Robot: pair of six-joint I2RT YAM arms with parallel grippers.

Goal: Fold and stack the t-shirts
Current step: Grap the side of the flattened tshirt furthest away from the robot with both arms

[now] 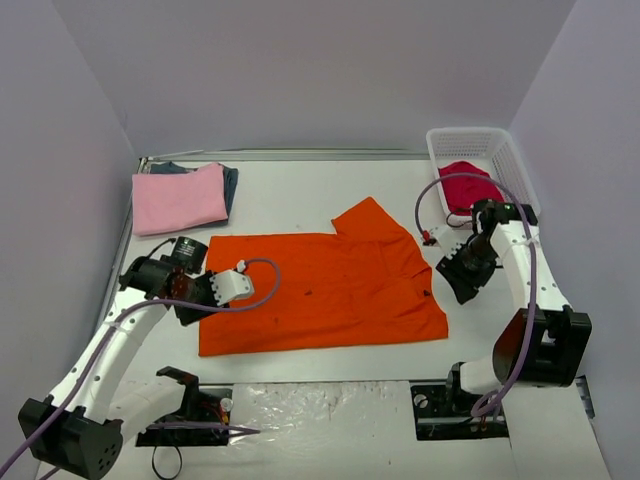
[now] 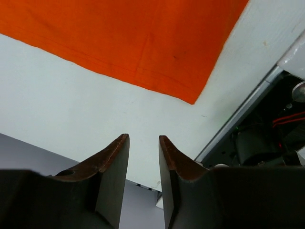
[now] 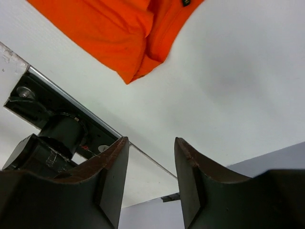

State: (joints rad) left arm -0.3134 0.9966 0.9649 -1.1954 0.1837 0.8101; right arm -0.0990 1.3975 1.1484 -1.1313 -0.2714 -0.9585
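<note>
A bright orange t-shirt (image 1: 320, 290) lies partly folded in the middle of the table, one sleeve sticking out at the back. Its corner shows in the left wrist view (image 2: 133, 43) and the right wrist view (image 3: 124, 33). A folded pink t-shirt (image 1: 178, 198) lies on a dark blue-grey t-shirt (image 1: 231, 183) at the back left. A crimson t-shirt (image 1: 470, 185) lies in the white basket (image 1: 520, 165). My left gripper (image 1: 192, 303) is open and empty just left of the orange shirt; it also shows in the left wrist view (image 2: 144, 139). My right gripper (image 1: 464, 284) is open and empty just right of it (image 3: 151, 142).
The white lattice basket stands at the back right. Grey walls enclose the table on three sides. A metal rail (image 1: 330, 385) and the arm bases run along the near edge.
</note>
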